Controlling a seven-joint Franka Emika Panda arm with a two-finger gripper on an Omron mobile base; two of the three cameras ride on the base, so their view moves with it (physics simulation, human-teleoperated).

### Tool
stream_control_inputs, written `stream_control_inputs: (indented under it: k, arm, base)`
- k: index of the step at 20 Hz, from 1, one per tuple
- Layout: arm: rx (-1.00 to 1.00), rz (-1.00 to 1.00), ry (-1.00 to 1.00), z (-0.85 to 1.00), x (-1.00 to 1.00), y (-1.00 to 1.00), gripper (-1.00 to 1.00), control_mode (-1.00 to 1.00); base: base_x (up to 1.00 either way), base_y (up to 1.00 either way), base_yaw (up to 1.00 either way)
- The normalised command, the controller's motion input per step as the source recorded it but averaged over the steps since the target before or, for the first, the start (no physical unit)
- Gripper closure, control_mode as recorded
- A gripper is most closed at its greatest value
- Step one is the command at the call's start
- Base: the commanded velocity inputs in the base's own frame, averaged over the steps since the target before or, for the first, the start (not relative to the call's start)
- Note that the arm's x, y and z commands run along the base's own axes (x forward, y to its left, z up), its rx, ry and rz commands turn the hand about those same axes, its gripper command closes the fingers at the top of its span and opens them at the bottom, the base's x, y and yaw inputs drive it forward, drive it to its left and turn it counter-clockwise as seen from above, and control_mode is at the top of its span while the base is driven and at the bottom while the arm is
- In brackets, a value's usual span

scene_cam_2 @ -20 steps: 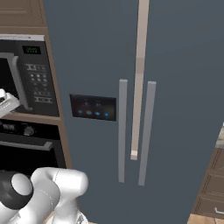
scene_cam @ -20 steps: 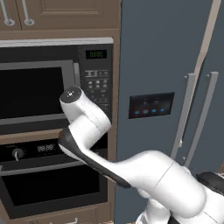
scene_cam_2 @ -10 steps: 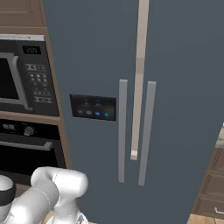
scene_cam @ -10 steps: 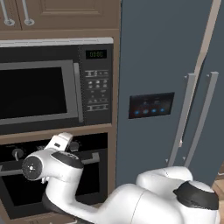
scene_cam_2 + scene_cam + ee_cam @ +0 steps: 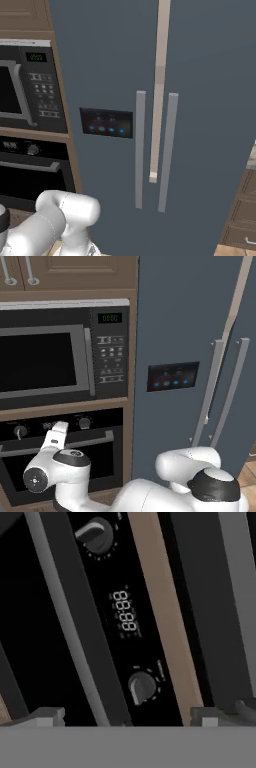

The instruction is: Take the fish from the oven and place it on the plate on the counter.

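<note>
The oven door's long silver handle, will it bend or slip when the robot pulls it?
Probably not bend: the silver handle looks like a stiff metal bar across the oven door. It looks smooth, so the open hand might slip a little. The closed door may feel heavy.

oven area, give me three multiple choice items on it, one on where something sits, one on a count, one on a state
1. Where is the oven relative to the microwave?
A. directly below it
B. directly above it
C. right of the fridge

2. How many knobs does the oven's control panel show in the hand view?
A. four
B. two
C. none

3. How is the oven door?
A. wide open
B. taken off
C. shut

Answers:
1 A: in the left base view the oven sits under the microwave in the same wooden column.
2 B: one knob and another knob flank the digital display.
3 C: the door lies flush, with the handle across it.
</note>
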Motion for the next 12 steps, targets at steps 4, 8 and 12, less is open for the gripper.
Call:
stream_control_inputs:
  k: [4, 8, 12]
  arm:
    - [-0.11, 0.11, 0.0, -0.71, 0.24, 0.0, -1.0, -1.0]
    - [-0.15, 0.1, 0.0, -0.6, 0.23, 0.0, -1.0, -1.0]
    - [-0.15, 0.08, 0.0, -0.59, 0.2, 0.01, -1.0, -1.0]
  base:
    - [0.0, 0.0, 0.0]
    - [0.0, 0.0, 0.0]
    - [0.0, 0.0, 0.0]
